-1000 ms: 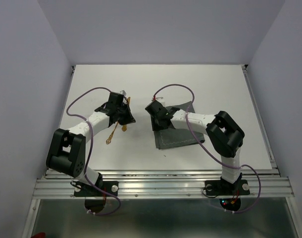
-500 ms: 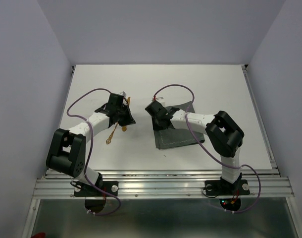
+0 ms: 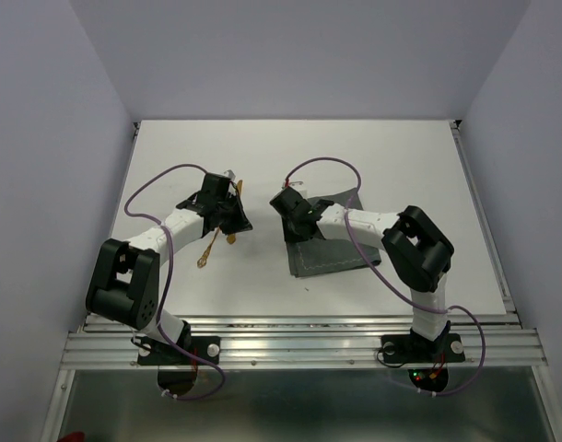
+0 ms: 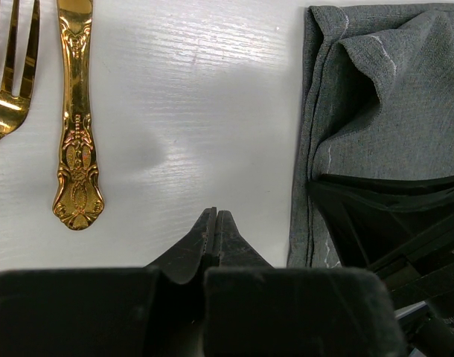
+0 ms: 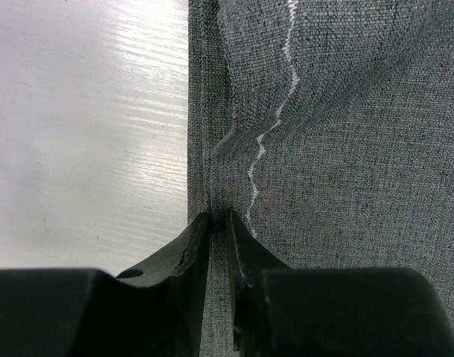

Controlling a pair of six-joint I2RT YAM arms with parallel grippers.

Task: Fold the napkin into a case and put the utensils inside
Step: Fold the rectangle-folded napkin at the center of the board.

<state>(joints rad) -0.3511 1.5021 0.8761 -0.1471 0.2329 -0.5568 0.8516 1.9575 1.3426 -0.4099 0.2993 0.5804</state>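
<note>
Two arms work a white table [image 3: 263, 147]. Top view: left gripper [image 3: 233, 217] just beside the utensils [image 3: 210, 249], right gripper [image 3: 288, 214] at the left edge of the napkin [image 3: 341, 250]; nothing visibly moved since a second ago. Left wrist view: jaws clenched together, empty. Right wrist view: jaws nearly closed, pinching the napkin's hem.

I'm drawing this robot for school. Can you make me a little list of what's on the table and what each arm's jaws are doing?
napkin: dark grey cloth, folded, a bit rumpled, lying just right of the table's middle
fork: gold, flat on the table, left of the napkin
gold handle: a second utensil, beside the fork, clear of the napkin
left jaws: shut, empty, over bare table between the utensils and the napkin
right jaws: pinched on the napkin's left edge
utensils inside napkin: not yet
</note>
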